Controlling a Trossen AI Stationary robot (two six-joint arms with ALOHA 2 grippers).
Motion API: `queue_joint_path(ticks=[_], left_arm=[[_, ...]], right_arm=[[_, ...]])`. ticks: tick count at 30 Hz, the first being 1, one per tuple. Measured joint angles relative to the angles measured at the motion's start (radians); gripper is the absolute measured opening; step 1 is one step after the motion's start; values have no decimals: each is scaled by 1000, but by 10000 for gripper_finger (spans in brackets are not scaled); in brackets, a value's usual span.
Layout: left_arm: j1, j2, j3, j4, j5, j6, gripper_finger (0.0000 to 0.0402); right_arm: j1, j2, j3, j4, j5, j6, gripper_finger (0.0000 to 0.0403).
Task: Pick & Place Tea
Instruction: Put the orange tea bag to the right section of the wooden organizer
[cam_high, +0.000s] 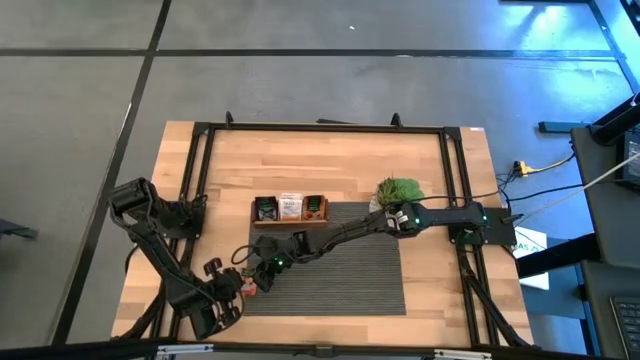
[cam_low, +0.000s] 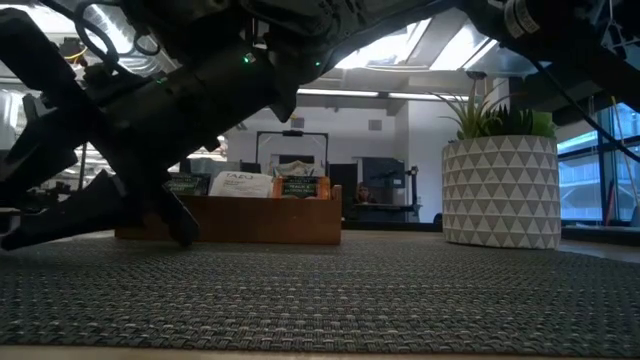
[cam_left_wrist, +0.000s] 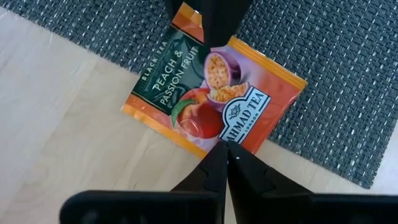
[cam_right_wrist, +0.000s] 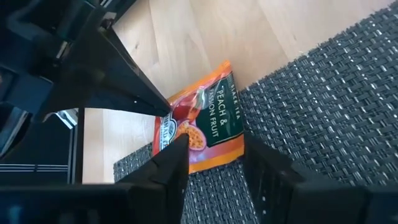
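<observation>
The wooden table (cam_high: 330, 165) carries a dark woven mat (cam_high: 340, 270) at its middle; along the mat's far edge stands the wooden tray (cam_high: 290, 210) with sachets already upright in its compartments, and a potted plant (cam_high: 398, 190) sits near the mat's far right corner. Both arms meet at the mat's near-left corner. There lies one tea sachet (cam_left_wrist: 214, 93) — orange, peach and passion fruit — half on the mat and half on the bare wood.

The handover is where this could slip, in my judgement. Two grippers crowd one thin packet: if the right one closes while the left is clamped, the sachet may crease, tear, or be tugged askew. If the left lets go before the right has a firm hold, the packet could drop flat again and be hard to pinch off the table. The fingertips could also knock together in so tight a space.

The left gripper (cam_left_wrist: 225, 148) has its fingers pressed fully together, their tips pinching the sachet's near edge, it seems. The right gripper (cam_right_wrist: 214, 149) comes in from the opposite side with its fingers (cam_right_wrist: 171, 158) parted about midway, straddling the sachet's other edge — one finger overlaps the packet, though whether it presses on it I cannot tell.
</observation>
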Motion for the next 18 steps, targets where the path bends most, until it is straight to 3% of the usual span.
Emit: queue_joint_path(ticks=[12, 18], left_arm=[[-1, 0, 0, -1, -6, 0, 6], [-11, -6, 0, -11, -5, -1, 11]], right_arm=[[-5, -1, 0, -31, 17, -67, 13], [-11, -3, -1, -43, 13, -130, 6]])
